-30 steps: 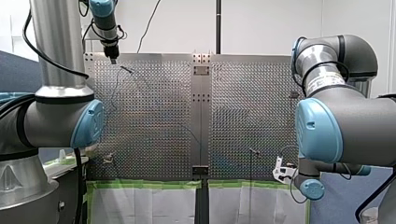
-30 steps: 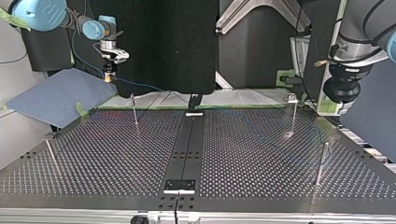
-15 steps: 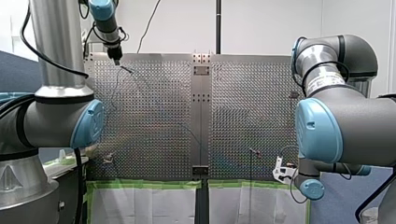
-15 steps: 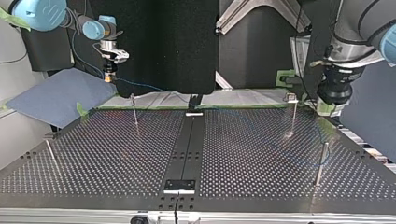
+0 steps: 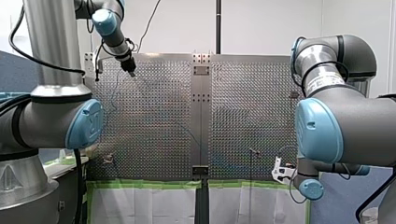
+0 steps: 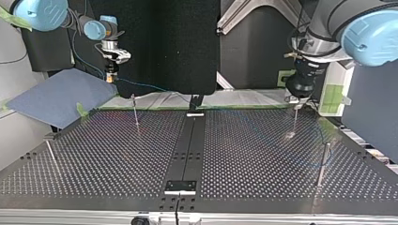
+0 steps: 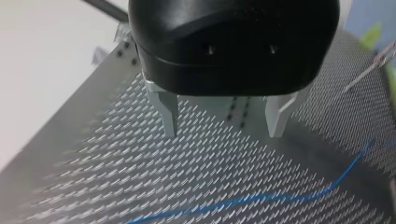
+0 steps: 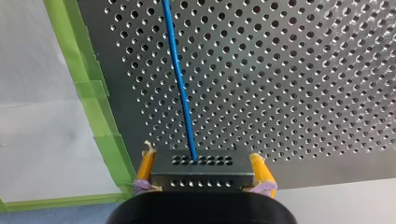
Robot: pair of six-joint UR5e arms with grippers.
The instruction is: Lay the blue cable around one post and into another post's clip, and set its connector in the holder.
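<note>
The left arm's fingers (image 7: 169, 114), spread wide and empty, have swung inward above the post (image 6: 294, 119), while the right arm's fingers (image 8: 260, 170) stay clamped on the connector (image 8: 203, 171).

The cable (image 8: 180, 79) reads bright blue on my screens, a plain thin line. The connector (image 8: 219, 177) is dark grey to black, and its faces are dotted with rows of small holes. My right gripper (image 8: 202, 161) shows yellow pads (image 8: 261, 170) over a black body. My left gripper (image 7: 223, 133) has a glossy black housing and pale silver fingers (image 7: 169, 114). The table (image 8: 303, 70) is silver-grey, patterned all over with a regular grid of holes. In the top view I see a black strip (image 6: 187, 145) down its middle. Green tape (image 8: 88, 88) edges it, with a white sheet (image 8: 37, 116) beyond. My left arm (image 5: 46, 46) and right arm (image 5: 364, 116) are grey with light blue caps (image 5: 84, 123). A blue-grey mat (image 6: 56, 96) shows at the top view's left.
</note>
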